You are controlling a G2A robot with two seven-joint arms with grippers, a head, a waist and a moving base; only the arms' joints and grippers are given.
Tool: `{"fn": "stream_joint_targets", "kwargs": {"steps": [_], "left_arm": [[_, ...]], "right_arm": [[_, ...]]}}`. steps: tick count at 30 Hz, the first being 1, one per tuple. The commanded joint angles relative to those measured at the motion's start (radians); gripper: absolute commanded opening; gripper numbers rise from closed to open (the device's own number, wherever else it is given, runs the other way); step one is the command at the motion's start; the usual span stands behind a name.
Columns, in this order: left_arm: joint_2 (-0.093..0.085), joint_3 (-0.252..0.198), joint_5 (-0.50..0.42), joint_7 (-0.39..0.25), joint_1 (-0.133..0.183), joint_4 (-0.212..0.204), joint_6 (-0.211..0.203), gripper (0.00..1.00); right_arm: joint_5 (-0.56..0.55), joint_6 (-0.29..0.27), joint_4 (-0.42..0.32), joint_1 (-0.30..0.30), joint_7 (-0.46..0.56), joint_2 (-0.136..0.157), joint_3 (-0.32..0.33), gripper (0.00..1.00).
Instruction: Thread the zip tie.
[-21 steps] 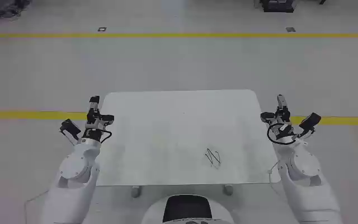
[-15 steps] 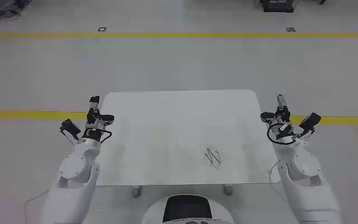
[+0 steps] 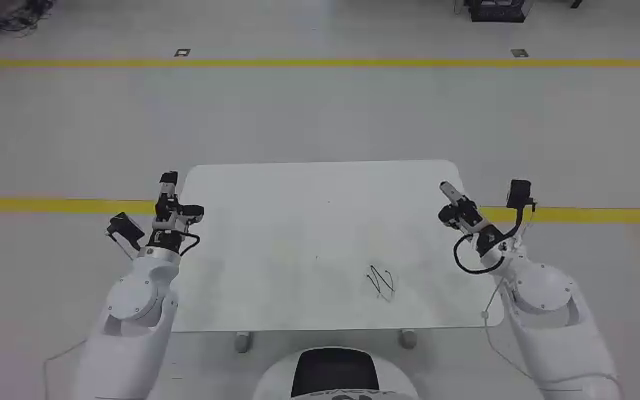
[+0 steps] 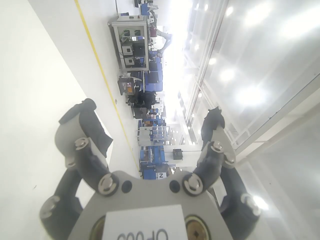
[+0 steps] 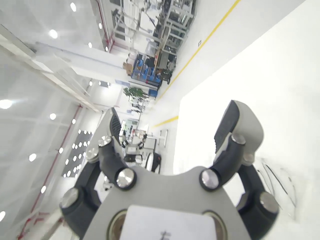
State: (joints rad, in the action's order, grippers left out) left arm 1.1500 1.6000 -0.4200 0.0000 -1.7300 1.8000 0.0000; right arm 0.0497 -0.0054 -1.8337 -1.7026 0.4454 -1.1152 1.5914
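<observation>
The zip tie (image 3: 380,282) lies loose on the white table (image 3: 300,220), close to its front edge and right of centre, a thin dark tangle touching nothing else. The right gripper (image 3: 446,190) hangs just inside the table's right edge, well apart from the tie, its fingers spread wide with nothing between them (image 5: 172,108). The left gripper (image 3: 168,180) sits just off the left edge, its fingers also wide apart and holding nothing (image 4: 150,108). Bare tabletop runs between them to the far edge. Beyond it, a yellow floor line (image 3: 300,63) crosses the grey floor.
</observation>
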Motion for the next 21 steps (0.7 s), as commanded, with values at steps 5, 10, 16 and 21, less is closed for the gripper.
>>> {"fn": "stream_joint_targets", "kwargs": {"steps": [5, 10, 16, 21], "left_arm": [[0.0, 0.0, 0.0, 0.0, 0.0, 0.0, 0.0, 1.0], [0.0, 0.0, 0.0, 0.0, 0.0, 0.0, 0.0, 1.0], [0.0, 0.0, 0.0, 0.0, 0.0, 0.0, 0.0, 1.0], [0.0, 0.0, 0.0, 0.0, 0.0, 0.0, 0.0, 1.0]], "right_arm": [[0.005, 0.001, 0.0, 0.0, -0.004, 0.0, 0.001, 1.0], [-0.081, -0.003, -0.014, 0.018, 0.043, 0.005, -0.011, 1.0], [-0.291, 0.064, -0.026, 0.082, 0.212, 0.02, -0.069, 1.0], [-0.436, 0.1, -0.028, 0.121, 0.309, 0.025, -0.149, 1.0]]}}
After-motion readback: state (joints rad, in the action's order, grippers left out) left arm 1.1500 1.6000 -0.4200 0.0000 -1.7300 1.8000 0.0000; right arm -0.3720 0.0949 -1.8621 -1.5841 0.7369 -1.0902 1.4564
